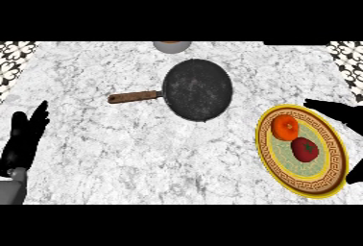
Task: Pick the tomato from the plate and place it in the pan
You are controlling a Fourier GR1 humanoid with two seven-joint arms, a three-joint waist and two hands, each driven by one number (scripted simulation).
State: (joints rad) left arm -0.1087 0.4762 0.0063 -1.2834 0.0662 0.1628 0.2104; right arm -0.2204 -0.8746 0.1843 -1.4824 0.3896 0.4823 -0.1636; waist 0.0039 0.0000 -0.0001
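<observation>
Left hand (25, 137) noted at the view's left edge: fingers straight and up, resting, nothing held.

Near right, a gold-rimmed plate (261, 144). The tomato (306, 149) lies on it, with an orange (285, 127) just beyond; whether the two touch cannot be told.

Right hand (340, 113) is seen at the plate's right side, partly cut off by the view's edge. Its fingers are spread wide, nothing is grasped, and the tomato is not yet touched.

Step judged: approach to the pick, nothing lifted. The next move is judged to call for the right hand to be brought in over the rim and closed round the tomato alone, the orange left undisturbed. A carry leftward and away to the pan (197, 90) would follow.

Pan lies mid-counter, well apart from the plate, handle (133, 97) pointing left.

Counter (127, 153) is white-grey marble. A pale round vessel (172, 46) is noted at the far edge, partly cut off. Patterned tiles (14, 62) are seen at the far corners.
</observation>
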